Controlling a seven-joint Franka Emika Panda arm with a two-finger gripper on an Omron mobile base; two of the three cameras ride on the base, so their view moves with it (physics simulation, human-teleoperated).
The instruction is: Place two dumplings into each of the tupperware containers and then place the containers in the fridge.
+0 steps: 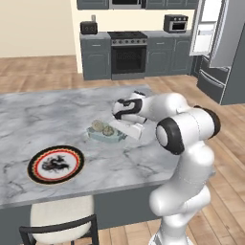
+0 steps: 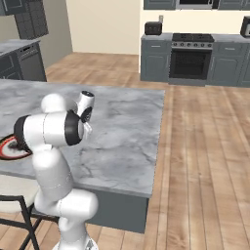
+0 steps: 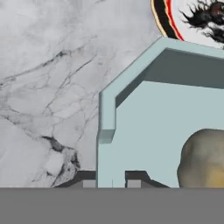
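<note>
Tool straddles the near wall of the pale blue container, one fingertip outside and one inside, closed narrow on that rim. Marble table carries everything, with the fridge standing open far behind to the right. A red-and-black plate lies near the container, apart from it. Two dumplings sit inside the container

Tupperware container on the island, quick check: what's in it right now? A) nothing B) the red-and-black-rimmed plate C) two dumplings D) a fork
C: in the left base view, two tan dumplings sit inside the pale tupperware container, just ahead of the gripper; the red-and-black-rimmed plate lies apart from it on the marble counter.
</note>
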